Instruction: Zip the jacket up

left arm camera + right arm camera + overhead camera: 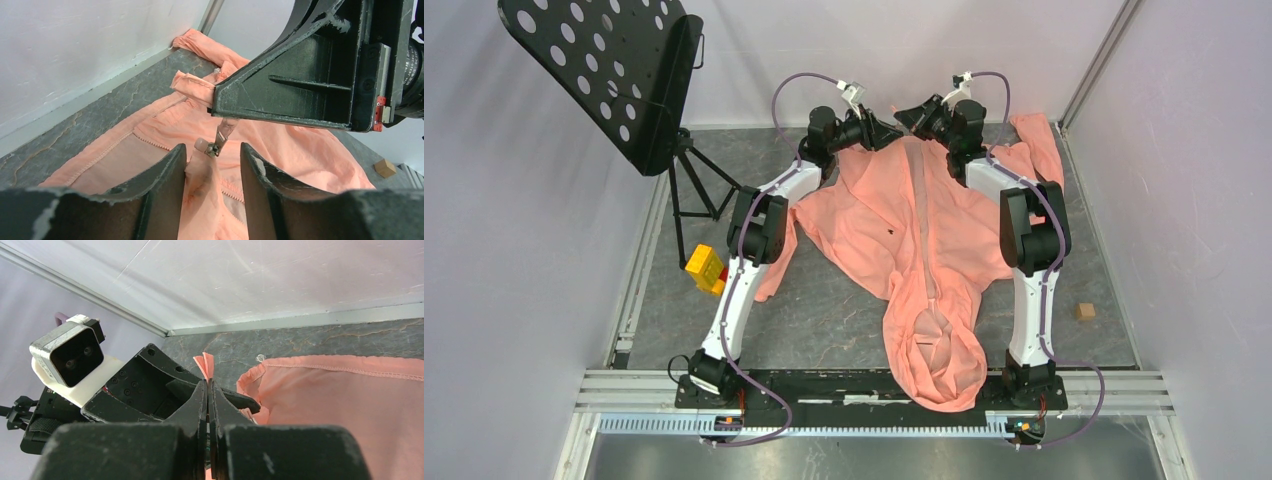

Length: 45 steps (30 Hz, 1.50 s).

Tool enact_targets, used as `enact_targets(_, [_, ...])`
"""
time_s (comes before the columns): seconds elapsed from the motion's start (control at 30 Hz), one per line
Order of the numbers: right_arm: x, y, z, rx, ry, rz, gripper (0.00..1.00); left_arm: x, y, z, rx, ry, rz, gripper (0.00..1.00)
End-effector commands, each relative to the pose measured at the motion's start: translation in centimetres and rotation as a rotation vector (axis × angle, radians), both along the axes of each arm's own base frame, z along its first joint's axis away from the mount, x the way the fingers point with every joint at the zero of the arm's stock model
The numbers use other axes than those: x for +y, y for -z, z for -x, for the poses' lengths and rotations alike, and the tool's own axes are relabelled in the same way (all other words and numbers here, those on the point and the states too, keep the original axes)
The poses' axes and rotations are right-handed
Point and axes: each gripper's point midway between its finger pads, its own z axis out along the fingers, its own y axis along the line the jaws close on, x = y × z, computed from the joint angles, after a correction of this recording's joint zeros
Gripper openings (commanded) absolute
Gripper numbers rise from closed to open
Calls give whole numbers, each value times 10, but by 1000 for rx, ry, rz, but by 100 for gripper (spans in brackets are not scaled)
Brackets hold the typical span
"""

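The salmon-pink jacket lies flat, hood at the near edge and hem at the far wall, with a paler zipper strip and a small dark mark. Both grippers meet at the hem. My left gripper is open around a raised ridge of jacket fabric that leans on its left finger. The metal zipper slider sits just ahead of the tips, its pull slanting up under the right gripper. My right gripper is shut on a pinch of the jacket hem, which sticks out past its tips.
A black perforated music stand rises at the far left. A yellow and red block lies by the left arm. A small wooden cube sits right of the right arm. Walls close the far side and both flanks.
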Motion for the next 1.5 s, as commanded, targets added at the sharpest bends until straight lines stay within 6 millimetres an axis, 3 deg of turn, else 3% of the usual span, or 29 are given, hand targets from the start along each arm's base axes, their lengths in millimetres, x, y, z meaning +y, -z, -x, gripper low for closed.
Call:
enact_targets(0.0, [4,-45,7,-100,-19,-27,0,4,-66,5,-93,1,69,49])
enact_targets(0.4, [3,-44,7,-95,-18,-26,0,7,-70,2,-99,-25,80,34])
enact_targets(0.73, [5,-45,8,-98,-20,-27,0,9,-70,0,-95,-46,80,39])
enact_targets(0.87, [5,-46,8,-98,-20,-27,0,9,-71,0,-97,-47,75,34])
enact_targets(1.03, [6,-47,8,-104,-21,-21,0,9,-72,0,-96,-49,77,18])
enact_targets(1.13, [4,-46,8,-115,-16,11,17,8,-73,2,-94,-35,86,2])
enact_targets(1.3, [-10,-55,9,-173,-37,88,42,6,-71,9,-86,8,90,2])
enact_targets(1.47, [-43,-59,15,-240,-60,168,59,5,-70,19,-79,82,102,2])
